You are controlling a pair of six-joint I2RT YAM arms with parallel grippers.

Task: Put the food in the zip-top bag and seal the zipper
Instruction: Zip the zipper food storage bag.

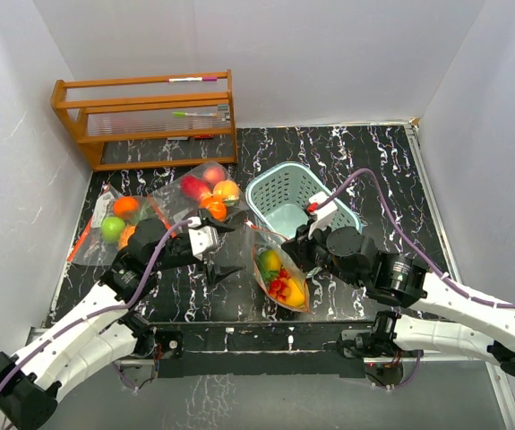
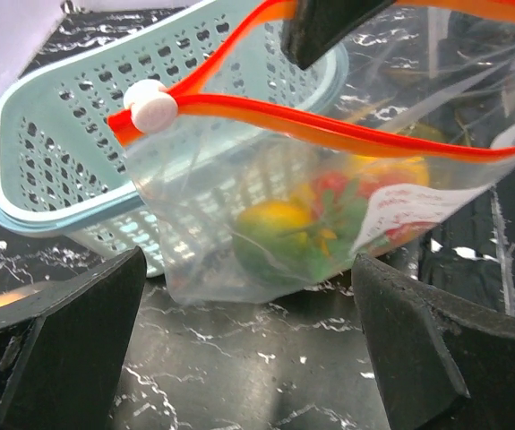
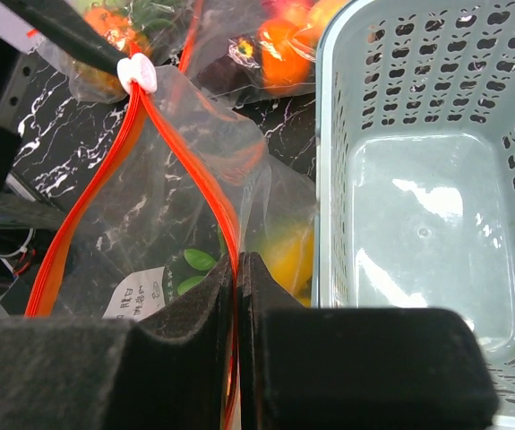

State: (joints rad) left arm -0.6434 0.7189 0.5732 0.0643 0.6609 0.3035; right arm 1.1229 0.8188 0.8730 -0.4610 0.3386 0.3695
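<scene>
The clear zip-top bag [image 1: 281, 279] with an orange zipper lies at the table's middle, against the basket. Food is inside it: a green-yellow fruit [image 1: 270, 262], red pieces [image 1: 279, 285] and a yellow one [image 1: 295, 292]. My right gripper [image 3: 237, 269] is shut on the orange zipper strip [image 3: 230, 215]. The white slider [image 3: 137, 73] sits at the strip's far end, and the two orange tracks spread apart from it. My left gripper [image 2: 248, 340] stands open just left of the bag, with the bag in view between its fingers [image 2: 60, 340]. The slider [image 2: 150, 106] hangs above and ahead of it.
The teal basket [image 1: 297, 202] stands empty behind the bag. Two other clear bags with fruit lie to the left [image 1: 118, 224] and back left [image 1: 208, 190]. A wooden rack [image 1: 150, 116] stands at the back left. White walls close in the sides.
</scene>
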